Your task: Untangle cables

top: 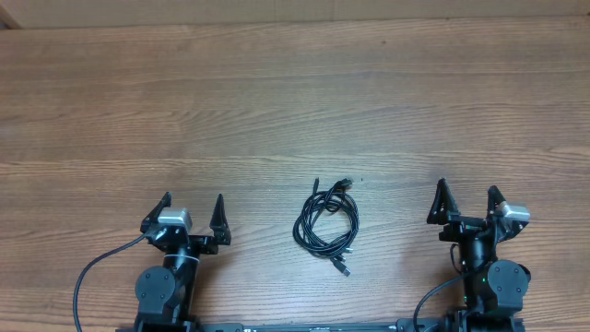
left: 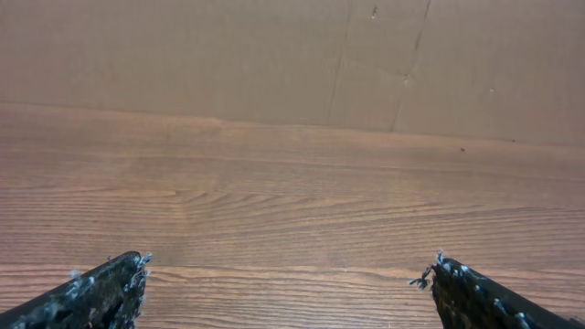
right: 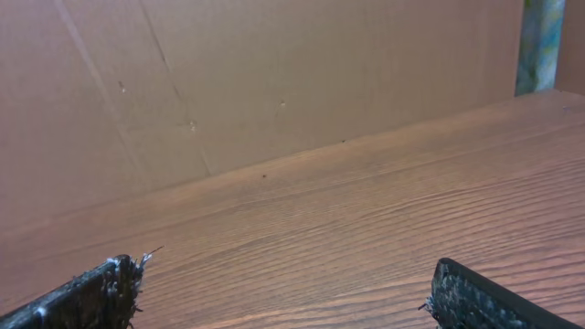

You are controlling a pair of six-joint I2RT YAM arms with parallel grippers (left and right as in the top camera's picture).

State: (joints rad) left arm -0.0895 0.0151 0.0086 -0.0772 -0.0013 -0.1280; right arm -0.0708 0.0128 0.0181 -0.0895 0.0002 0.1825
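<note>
Overhead, the cables [top: 326, 221] are lying in a loose tangled coil on the wooden table [top: 277, 92], roughly midway between the two arms and well apart from both, with small plugs sticking out at the top and at the lower right of the coil. The left gripper [top: 193, 197] is sitting near the table's front edge, to the left of the coil, with its jaws spread wide and gripping nothing. The right gripper [top: 468, 187] is sitting to the right of the coil, likewise spread wide and empty. In the left wrist view, the fingers [left: 101, 292] are framing only bare wood, with a cardboard wall [left: 183, 55] standing behind. In the right wrist view, the fingers [right: 91, 292] are showing the same, and no cable is appearing between them.
</note>
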